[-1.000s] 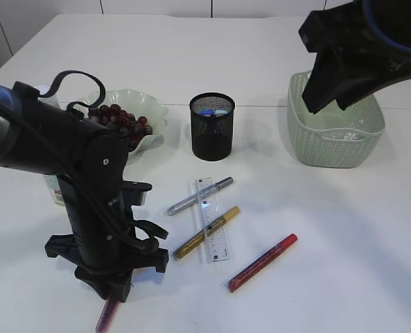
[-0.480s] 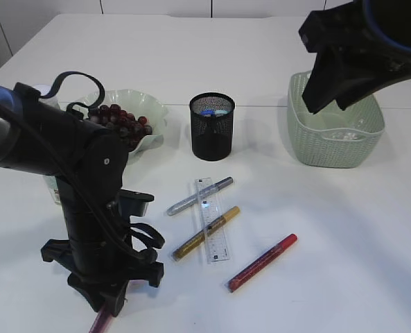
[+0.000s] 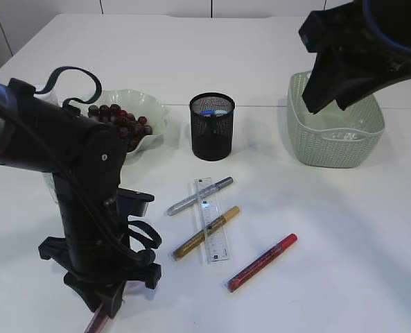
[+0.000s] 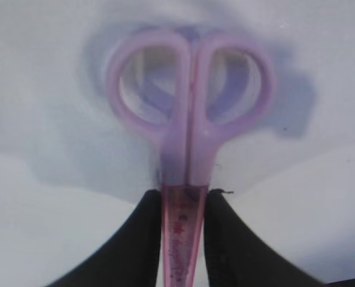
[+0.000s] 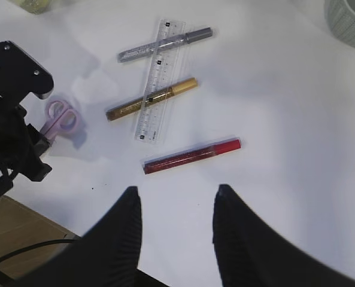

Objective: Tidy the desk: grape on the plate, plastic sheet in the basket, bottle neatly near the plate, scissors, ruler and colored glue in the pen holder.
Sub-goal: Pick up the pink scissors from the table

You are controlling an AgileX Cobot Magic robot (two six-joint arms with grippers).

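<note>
The left pincer [image 4: 183,239] is clamped on the blade end of the pink scissors [image 4: 186,125], its two dark fingers [image 4: 138,239] pressed against either side while the loop handles stick out ahead over the white bench [image 3: 330,243]. From the side, the left arm stands low at the front left corner, and the pink blade end of the scissors shows under it, with part of a handle loop behind the fingers (whether they touch the surface I can't make out). The right pincer [image 5: 174,206] hangs high with its jaws parted and nothing between them, looking down on the loose items. The clear ruler [image 3: 211,218] lies in the middle of the bench, with the silver glue pen [image 3: 199,196] and the gold glue pen [image 3: 206,232] crossing it; the red glue pen [image 3: 262,261] lies apart to the right. Behind them stands the black mesh pen holder [image 3: 211,128], the grapes [image 3: 118,121] sit piled in the wavy plate [image 3: 153,114] to its left, and the green basket [image 3: 333,146] is off to the right
</note>
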